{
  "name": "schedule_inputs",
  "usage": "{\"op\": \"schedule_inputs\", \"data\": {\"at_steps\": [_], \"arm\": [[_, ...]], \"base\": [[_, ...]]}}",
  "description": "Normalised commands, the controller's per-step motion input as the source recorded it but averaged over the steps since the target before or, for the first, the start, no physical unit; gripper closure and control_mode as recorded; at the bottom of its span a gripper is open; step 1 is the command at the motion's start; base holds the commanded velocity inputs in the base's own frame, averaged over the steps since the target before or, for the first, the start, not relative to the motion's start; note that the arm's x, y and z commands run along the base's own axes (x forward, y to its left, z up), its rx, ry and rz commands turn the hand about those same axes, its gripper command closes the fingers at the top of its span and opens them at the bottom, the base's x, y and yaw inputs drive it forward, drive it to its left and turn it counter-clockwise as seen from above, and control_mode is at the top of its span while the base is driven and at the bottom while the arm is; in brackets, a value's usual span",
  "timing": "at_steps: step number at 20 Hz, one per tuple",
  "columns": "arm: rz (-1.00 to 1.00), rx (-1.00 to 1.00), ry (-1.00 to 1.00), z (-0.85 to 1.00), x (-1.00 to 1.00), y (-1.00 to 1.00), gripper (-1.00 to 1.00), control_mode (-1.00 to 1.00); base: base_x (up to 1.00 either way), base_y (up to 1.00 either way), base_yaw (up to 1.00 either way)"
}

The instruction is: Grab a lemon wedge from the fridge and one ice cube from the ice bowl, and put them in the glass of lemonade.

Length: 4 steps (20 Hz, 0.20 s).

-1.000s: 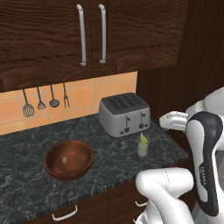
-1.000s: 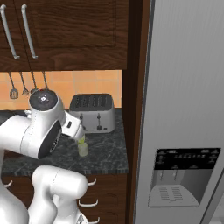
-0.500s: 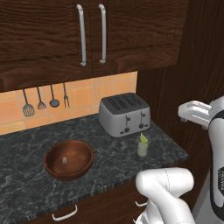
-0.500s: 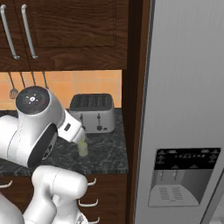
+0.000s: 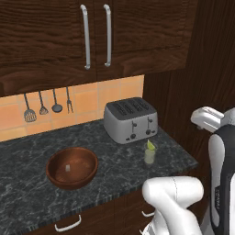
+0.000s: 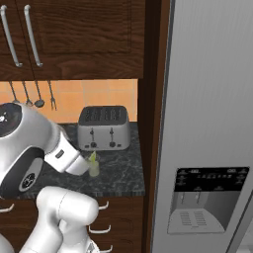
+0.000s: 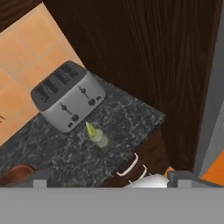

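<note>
Swinging right, away from the counter, the arm has carried its wide-open, empty gripper [image 7: 107, 181] high. A lemon wedge [image 5: 150, 145] apparently already rides the glass of lemonade [image 5: 149, 155] near the toaster [image 5: 130, 120]; the ice cube [image 5: 68, 168] remains in the ice bowl [image 5: 72, 167], far left.

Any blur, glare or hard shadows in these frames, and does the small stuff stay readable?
Left base view: even light, no glare, the ice cube a pale speck in the ice bowl. Right base view: sharp, fridge flat grey. Hand view: softer, lemon wedge in the glass of lemonade still legible.
</note>
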Motion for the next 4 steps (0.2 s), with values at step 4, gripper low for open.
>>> {"op": "schedule_inputs", "data": {"at_steps": [4], "arm": [[-0.12, 0.00, 0.00, 0.01, -0.27, -0.03, -1.00, -1.00]], "base": [[0.00, 0.00, 0.00]]}}
